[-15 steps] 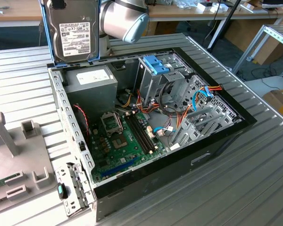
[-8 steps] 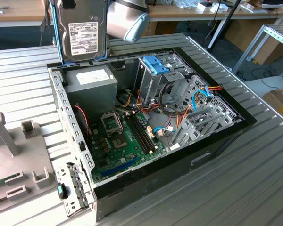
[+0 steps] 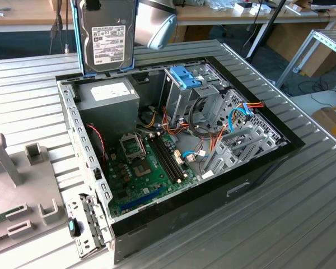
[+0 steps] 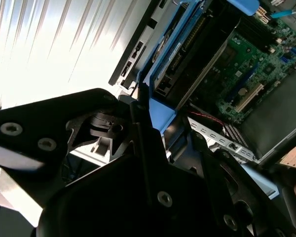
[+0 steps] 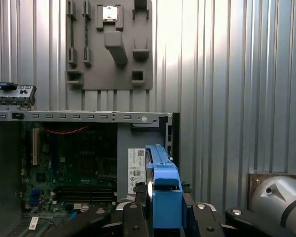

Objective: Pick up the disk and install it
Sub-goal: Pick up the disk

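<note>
Gripper (image 5: 164, 193) clenched on the blue-railed hard disk (image 3: 108, 38), disk upright, label showing, held above the power supply (image 3: 109, 96) of the open computer case (image 3: 252, 175)

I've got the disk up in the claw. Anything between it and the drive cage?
Nothing visible in the air between. The disk, gripped by the claw, hangs upright above the power supply box; the drive cage stands toward the exterior view's right, a blue bracket on top of it.
</note>
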`<state>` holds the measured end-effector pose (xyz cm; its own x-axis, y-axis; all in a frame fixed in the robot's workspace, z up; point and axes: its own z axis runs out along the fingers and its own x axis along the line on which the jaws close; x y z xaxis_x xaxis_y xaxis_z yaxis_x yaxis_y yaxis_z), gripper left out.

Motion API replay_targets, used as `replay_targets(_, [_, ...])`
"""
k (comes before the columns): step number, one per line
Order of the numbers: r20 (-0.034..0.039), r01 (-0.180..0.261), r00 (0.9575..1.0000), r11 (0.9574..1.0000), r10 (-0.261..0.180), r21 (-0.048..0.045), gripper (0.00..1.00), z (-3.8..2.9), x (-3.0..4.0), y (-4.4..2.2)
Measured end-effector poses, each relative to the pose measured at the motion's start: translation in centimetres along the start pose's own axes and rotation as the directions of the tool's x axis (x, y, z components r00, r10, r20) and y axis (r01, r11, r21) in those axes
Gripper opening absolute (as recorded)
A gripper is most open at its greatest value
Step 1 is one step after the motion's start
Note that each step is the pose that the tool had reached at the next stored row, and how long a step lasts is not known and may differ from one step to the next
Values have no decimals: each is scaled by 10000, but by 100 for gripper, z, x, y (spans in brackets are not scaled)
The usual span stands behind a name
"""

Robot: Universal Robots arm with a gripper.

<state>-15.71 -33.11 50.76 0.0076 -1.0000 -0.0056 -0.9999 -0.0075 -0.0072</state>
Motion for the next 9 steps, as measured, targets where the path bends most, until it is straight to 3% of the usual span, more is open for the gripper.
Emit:
replay_targets(3, [1,0,10000,10000,0,1,36,1,9,-16])
replay_targets(9, [1,0,10000,10000,0,1,36,0,92,-19])
